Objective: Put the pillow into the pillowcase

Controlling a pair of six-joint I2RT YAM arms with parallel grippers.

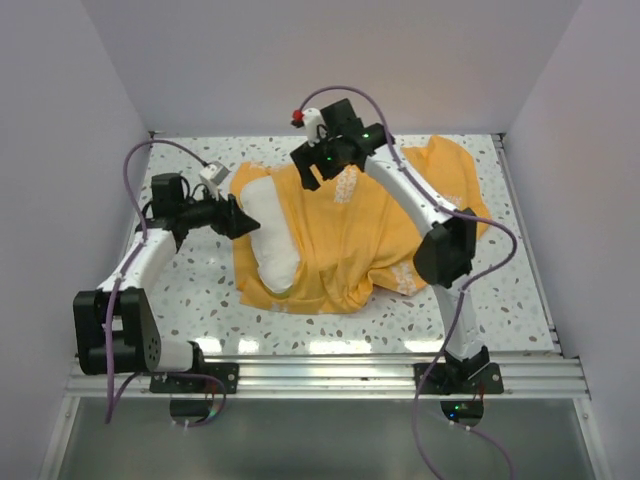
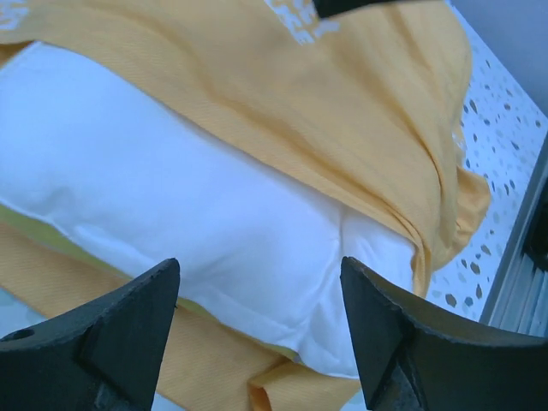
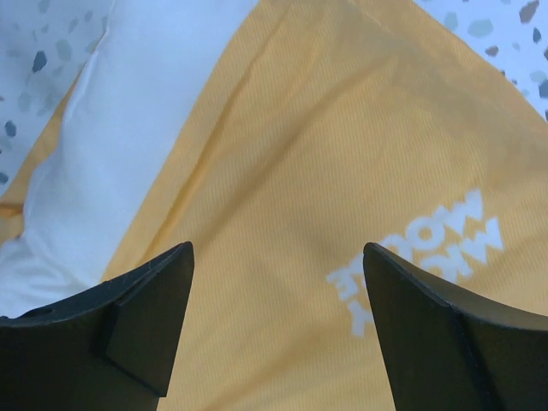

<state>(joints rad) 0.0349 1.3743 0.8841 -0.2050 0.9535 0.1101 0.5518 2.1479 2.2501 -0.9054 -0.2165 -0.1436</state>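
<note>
Looking down, top view: whole scene visible
Pillow: plump cream-white rectangular pillow [image 1: 268, 232] lying left of centre, long left side bare and facing left arm, rest hidden under orange cloth
Pillowcase: thin orange-yellow fabric pillowcase [image 1: 350, 245] spread crumpled across mid-table, draped over right part of pillow, open mouth on left side
Table: white speckled terrazzo table [image 1: 190, 290] under both
Left gripper: black two-finger left gripper [image 1: 243, 217] at bare left edge of pillow; touching or just beside, cannot tell from up here
Right gripper: black two-finger right gripper [image 1: 308, 175] over far left part of pillowcase, near far end of pillow; contact unclear

Left wrist view: close on pillow
Left fingers: spread wide, nothing between them, gripping nothing
Pillow here: filling middle of view just past fingertips, orange cloth lying over its far side and also beneath it
Strip: thin yellow-green strip [image 2: 51, 231] running along near lower edge of pillow
Pillowcase edge: folded seam crossing pillow diagonally toward lower right

Right wrist view: close on pillowcase
Right fingers: wide apart, empty, poised above orange fabric
Pillowcase here: covering most of view, fairly smooth
Letters: white printed letters [image 3: 419, 257] on fabric around right fingertip
Pillow here: white bulge at upper left, poking out from under pillowcase edge
Table here: speckled patches in top corners
</note>
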